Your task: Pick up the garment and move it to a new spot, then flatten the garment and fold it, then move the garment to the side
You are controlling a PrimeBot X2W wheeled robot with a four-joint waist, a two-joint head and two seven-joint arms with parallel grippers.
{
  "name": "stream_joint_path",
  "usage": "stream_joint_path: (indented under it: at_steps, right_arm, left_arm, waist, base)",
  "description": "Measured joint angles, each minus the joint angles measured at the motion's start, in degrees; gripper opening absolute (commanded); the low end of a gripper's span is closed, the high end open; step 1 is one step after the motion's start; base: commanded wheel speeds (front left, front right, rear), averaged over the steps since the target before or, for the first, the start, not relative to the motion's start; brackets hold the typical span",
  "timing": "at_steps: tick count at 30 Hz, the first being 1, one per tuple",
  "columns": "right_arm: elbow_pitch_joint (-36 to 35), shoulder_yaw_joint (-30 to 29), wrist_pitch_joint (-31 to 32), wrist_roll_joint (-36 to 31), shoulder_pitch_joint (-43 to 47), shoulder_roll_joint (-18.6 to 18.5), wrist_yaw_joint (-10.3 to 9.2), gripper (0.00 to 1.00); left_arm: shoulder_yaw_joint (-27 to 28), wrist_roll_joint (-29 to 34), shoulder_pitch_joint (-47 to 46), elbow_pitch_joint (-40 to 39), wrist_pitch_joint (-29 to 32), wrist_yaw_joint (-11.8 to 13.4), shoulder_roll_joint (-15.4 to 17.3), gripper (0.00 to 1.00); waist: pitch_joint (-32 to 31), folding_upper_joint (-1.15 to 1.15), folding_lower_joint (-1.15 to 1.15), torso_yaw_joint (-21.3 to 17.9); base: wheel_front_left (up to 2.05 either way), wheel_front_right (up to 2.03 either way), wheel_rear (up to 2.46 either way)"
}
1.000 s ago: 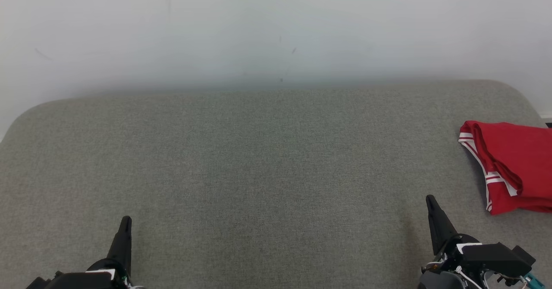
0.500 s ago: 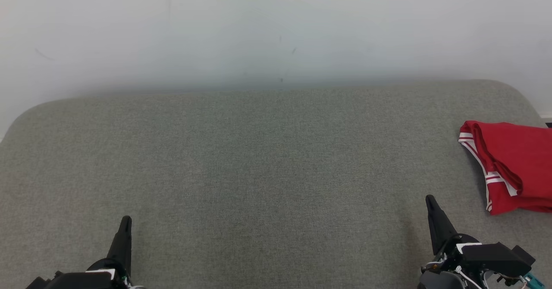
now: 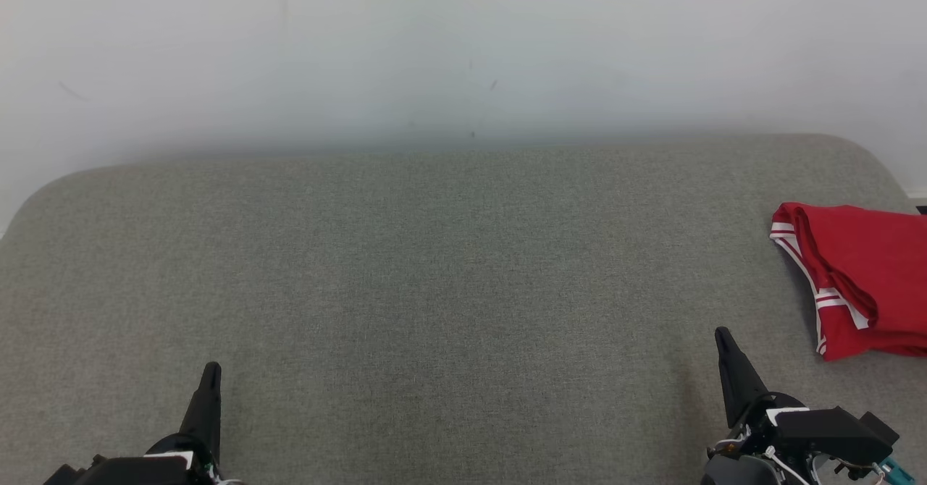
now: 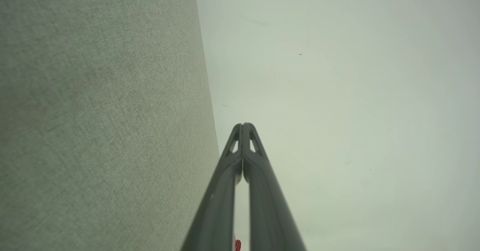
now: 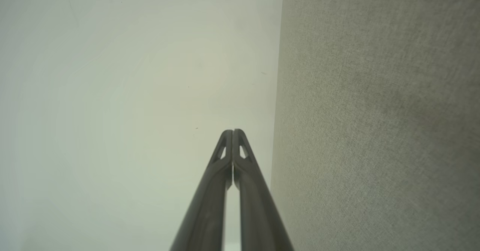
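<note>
A red garment [image 3: 862,282] with white stripes along its hems lies folded at the far right of the grey cushion, partly cut off by the head view's edge. My right gripper [image 3: 722,336] sits low at the lower right, well short of the garment and to its left, fingers together and holding nothing. At the lower left my left gripper [image 3: 211,369] is far from the garment. The left wrist view has that gripper [image 4: 243,125] shut with tips touching; the right wrist view has the other gripper [image 5: 233,132] shut the same way.
The grey fabric cushion [image 3: 434,268] spans the whole width, with rounded far corners. A pale wall [image 3: 463,51] rises straight behind it. In the wrist views the cushion [image 4: 97,112] stands beside the wall [image 5: 131,93].
</note>
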Motion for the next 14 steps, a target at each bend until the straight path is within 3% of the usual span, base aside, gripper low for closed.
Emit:
stream_joint_path:
  at_steps: [14]
  right_arm:
    - [0.0,0.0,0.0,0.0,0.0,0.0,0.00,0.00]
  left_arm:
    - [0.0,0.0,0.0,0.0,0.0,0.0,0.0,0.00]
  waist:
    - [0.0,0.00,0.00,0.0]
  base:
    - [0.00,0.00,0.00]
